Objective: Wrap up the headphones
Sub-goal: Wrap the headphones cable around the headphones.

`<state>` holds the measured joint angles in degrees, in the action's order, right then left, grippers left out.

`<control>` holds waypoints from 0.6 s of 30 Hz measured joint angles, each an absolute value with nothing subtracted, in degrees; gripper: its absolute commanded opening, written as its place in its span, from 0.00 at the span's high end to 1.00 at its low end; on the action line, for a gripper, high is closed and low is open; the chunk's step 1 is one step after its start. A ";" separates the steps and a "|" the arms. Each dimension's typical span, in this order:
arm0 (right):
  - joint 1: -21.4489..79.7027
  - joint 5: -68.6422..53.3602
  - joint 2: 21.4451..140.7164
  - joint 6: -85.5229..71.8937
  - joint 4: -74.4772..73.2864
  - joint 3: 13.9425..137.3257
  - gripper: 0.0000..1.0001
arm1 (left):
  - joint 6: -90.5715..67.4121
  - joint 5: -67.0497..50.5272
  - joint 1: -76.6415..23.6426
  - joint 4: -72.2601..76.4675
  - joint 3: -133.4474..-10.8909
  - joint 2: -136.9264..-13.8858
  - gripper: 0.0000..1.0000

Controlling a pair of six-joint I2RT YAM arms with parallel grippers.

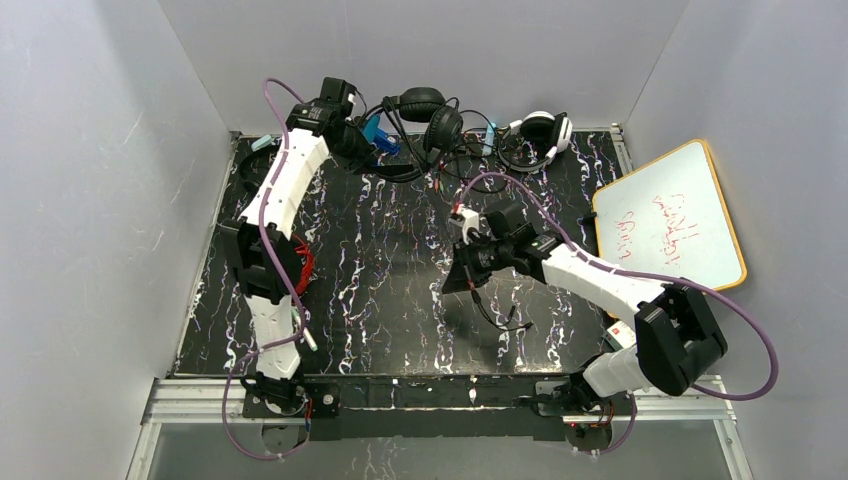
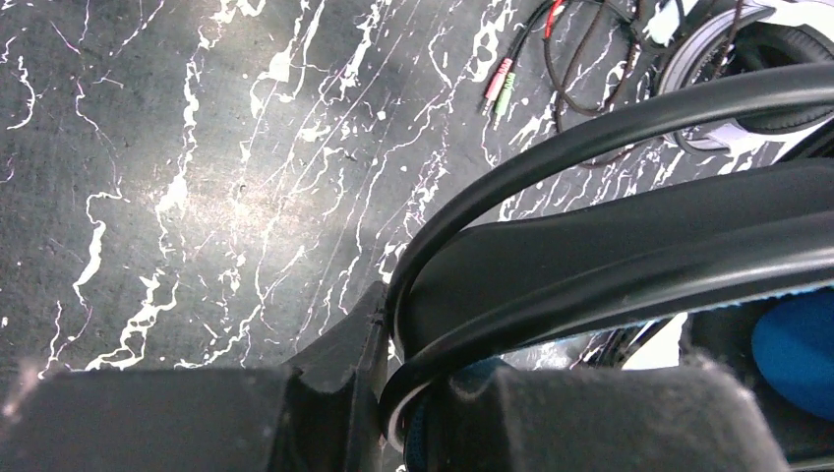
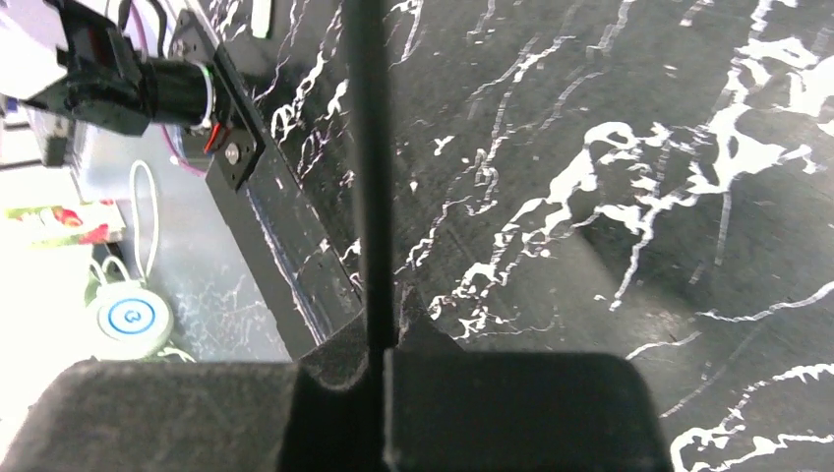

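Note:
At the back of the table my left gripper [image 1: 362, 148] is shut on the headband [image 2: 610, 246] of the black headphones with blue padding [image 1: 385, 140]. In the left wrist view the band runs out from between the jaws, and a blue ear cushion [image 2: 797, 344] shows at the right. My right gripper [image 1: 463, 272] hangs over the middle of the table, shut on a thin black cable [image 3: 369, 147]. The cable's loose end [image 1: 498, 318] trails down onto the table. The black ear cups of the pair [image 1: 430, 110] in my left gripper are at the back centre. A red pair [image 1: 303, 262] is partly hidden behind my left arm.
A white pair of headphones [image 1: 545, 130] and tangled cables with pink and green plugs [image 2: 500, 84] lie at the back. A whiteboard [image 1: 668, 215] leans at the right wall. Grey walls close in the black marbled table [image 1: 390, 260] on three sides.

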<state>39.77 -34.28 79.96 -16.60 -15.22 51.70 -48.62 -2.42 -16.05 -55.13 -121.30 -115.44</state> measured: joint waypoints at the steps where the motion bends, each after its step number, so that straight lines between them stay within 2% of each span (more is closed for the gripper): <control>1: 38.70 -34.74 80.01 -16.95 -14.11 50.94 0.92 | -48.56 -3.14 -15.94 -55.09 -121.27 -115.15 1.00; 3: 35.48 -36.75 80.77 -18.11 -11.97 49.65 0.91 | -48.45 -4.54 -15.79 -54.52 -120.66 -114.26 1.00; 7: 28.93 -42.06 85.76 -21.08 -7.20 49.28 0.79 | -48.47 -6.87 -15.31 -52.75 -118.43 -111.48 1.00; 10: 26.15 -44.95 88.64 -22.74 -4.47 49.28 0.76 | -48.12 -8.49 -15.07 -52.29 -117.14 -109.27 1.00; 13: 24.62 -47.11 90.70 -24.14 -3.46 49.28 0.68 | -48.18 -9.78 -14.90 -50.78 -115.55 -106.91 1.00; 18: 22.24 -49.69 92.49 -26.33 -0.23 49.25 0.68 | -47.97 -11.35 -14.39 -49.45 -112.38 -101.86 1.00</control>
